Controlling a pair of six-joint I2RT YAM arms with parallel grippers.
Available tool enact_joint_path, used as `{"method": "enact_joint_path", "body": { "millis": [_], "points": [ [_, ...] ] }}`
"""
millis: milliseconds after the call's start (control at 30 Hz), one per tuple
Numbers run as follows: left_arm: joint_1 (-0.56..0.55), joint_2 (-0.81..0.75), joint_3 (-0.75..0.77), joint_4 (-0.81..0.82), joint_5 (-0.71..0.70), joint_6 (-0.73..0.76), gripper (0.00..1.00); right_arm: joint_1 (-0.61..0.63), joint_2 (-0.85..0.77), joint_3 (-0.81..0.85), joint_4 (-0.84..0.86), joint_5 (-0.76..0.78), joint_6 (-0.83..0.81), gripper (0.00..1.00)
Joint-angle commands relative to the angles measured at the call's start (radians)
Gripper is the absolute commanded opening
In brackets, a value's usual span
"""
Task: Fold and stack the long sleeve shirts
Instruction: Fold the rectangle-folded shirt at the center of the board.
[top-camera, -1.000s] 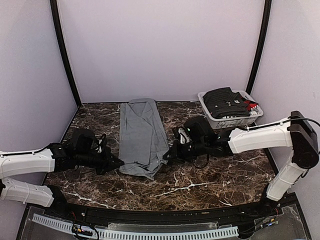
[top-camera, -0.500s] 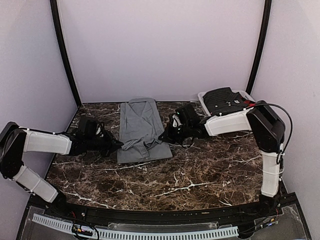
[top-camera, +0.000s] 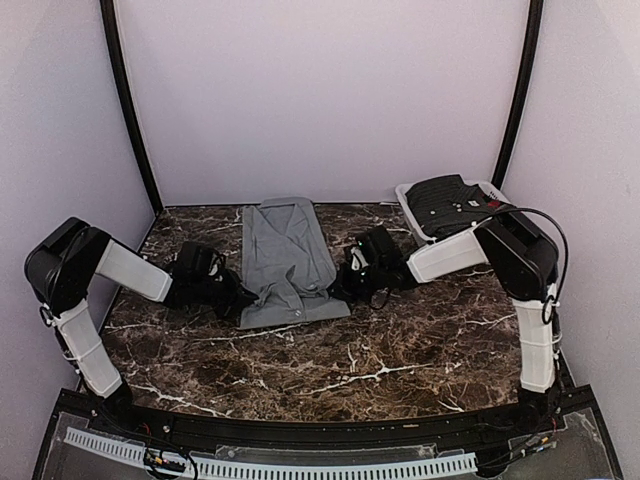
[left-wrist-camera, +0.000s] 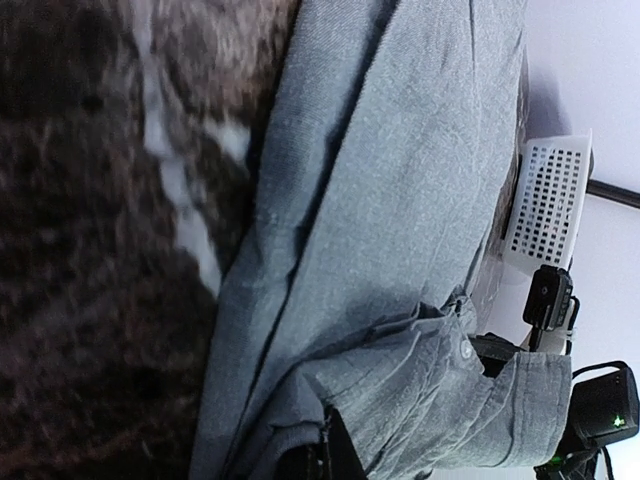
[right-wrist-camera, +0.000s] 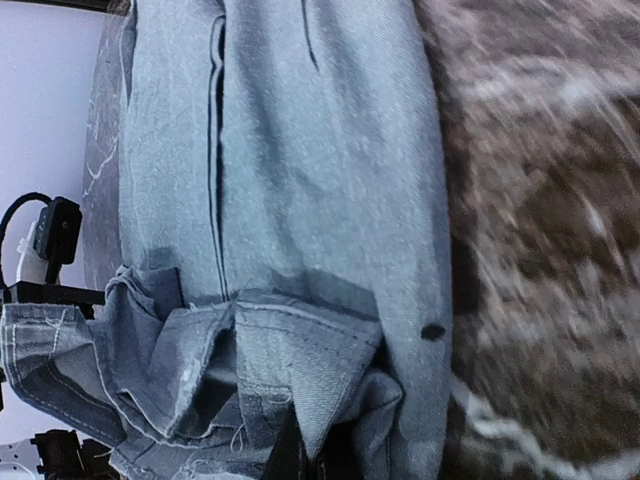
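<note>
A plain mid-grey long sleeve shirt (top-camera: 288, 262) lies on the marble table, collar at the back, its lower part folded up onto itself. My left gripper (top-camera: 238, 298) is at the shirt's near left corner and is shut on the hem. In the left wrist view the cloth (left-wrist-camera: 400, 200) bunches over the dark fingers (left-wrist-camera: 335, 455). My right gripper (top-camera: 338, 290) is at the near right corner and is shut on the hem. In the right wrist view the folded hem (right-wrist-camera: 300, 350) drapes over the fingers (right-wrist-camera: 305, 455).
A white basket (top-camera: 499, 235) with dark clothes (top-camera: 450, 200) stands at the back right. It also shows in the left wrist view (left-wrist-camera: 548, 200). Black frame posts and white walls close the back and sides. The table is dark marble (top-camera: 350, 370).
Both grippers have moved toward the back with the shirt's lower hem, folding it up over the body. The shirt now looks shorter, and both arms reach further in.
</note>
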Motion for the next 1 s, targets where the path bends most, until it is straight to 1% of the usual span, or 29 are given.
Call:
{"method": "enact_joint_path", "body": {
  "millis": [0, 67, 133, 233, 300, 400, 733, 967],
  "points": [
    [-0.043, -0.116, -0.049, -0.079, 0.054, 0.068, 0.0, 0.009, -0.146, -0.18, -0.008, 0.012, 0.032, 0.0],
    [-0.055, -0.176, -0.067, -0.127, 0.046, 0.089, 0.0, 0.022, -0.208, -0.233, -0.006, 0.021, 0.046, 0.0],
    [-0.058, -0.233, -0.074, -0.17, 0.036, 0.108, 0.0, 0.03, -0.241, -0.246, -0.011, 0.024, 0.046, 0.0],
    [-0.058, -0.293, -0.053, -0.229, 0.025, 0.134, 0.0, 0.034, -0.256, -0.218, -0.016, 0.023, 0.035, 0.0],
    [-0.058, -0.302, -0.03, -0.25, 0.021, 0.146, 0.0, 0.034, -0.251, -0.184, -0.022, 0.022, 0.022, 0.0],
    [-0.056, -0.294, -0.007, -0.255, 0.005, 0.157, 0.0, 0.028, -0.225, -0.119, -0.046, 0.038, 0.0, 0.0],
    [-0.02, -0.186, 0.103, -0.22, 0.006, 0.177, 0.0, -0.01, -0.12, 0.017, 0.007, 0.024, -0.009, 0.0],
    [0.011, -0.113, 0.132, -0.177, 0.003, 0.162, 0.0, -0.038, -0.045, 0.094, 0.03, 0.007, -0.012, 0.0]
  ]
}}
